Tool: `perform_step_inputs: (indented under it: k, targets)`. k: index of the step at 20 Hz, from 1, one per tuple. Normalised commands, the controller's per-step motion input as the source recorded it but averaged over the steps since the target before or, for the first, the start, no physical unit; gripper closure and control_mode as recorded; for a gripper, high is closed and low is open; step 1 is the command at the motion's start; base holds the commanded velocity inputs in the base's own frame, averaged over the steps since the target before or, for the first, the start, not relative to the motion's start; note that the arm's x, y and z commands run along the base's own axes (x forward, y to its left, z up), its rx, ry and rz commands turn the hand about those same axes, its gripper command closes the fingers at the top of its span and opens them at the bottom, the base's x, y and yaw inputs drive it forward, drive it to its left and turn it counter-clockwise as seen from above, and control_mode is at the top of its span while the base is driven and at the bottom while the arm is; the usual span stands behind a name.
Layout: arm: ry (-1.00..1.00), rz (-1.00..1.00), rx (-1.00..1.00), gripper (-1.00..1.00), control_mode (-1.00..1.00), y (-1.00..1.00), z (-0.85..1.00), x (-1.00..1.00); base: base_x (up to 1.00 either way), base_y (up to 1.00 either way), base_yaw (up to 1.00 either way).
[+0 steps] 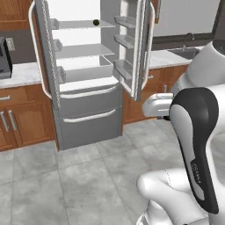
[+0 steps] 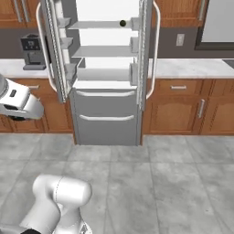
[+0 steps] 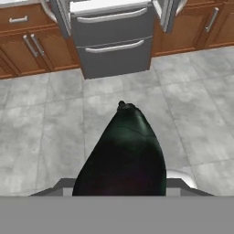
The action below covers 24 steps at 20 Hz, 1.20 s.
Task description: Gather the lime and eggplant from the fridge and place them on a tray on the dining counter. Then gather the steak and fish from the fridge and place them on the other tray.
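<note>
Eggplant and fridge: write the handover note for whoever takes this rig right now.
Gripper: shut on the eggplant, held above the grey floor tiles, facing the fridge.
Fridge: both doors open, drawers shut; a small dark ball, possibly the lime, sits on the upper shelf.
Done: eggplant is out of the fridge.
Left: carry it to a tray on the dining counter, then fetch lime, steak and fish.

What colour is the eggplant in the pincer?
Very dark purple-black with a greenish sheen; the eggplant shows best in the hand view.
</note>
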Motion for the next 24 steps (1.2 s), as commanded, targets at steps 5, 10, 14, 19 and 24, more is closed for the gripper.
perform_step_inputs:
  k: [5,10,14,19,24]
  targets:
    - [0.00,0.00,0.00,1.00,1.00,0.00,0.00,0.00,-1.00,-0.02,-0.04]
    - [0.00,0.00,0.00,1.00,1.00,0.00,0.00,0.00,-1.00,-0.10,-0.07]
    - [0.00,0.00,0.00,1.00,1.00,0.00,0.00,0.00,-1.00,-0.27,-0.11]
    - [0.00,0.00,0.00,1.00,1.00,0.00,0.00,0.00,-1.00,-0.36,-0.12]
    - [0.00,0.00,0.00,1.00,1.00,0.00,0.00,0.00,-1.00,-0.51,-0.11]
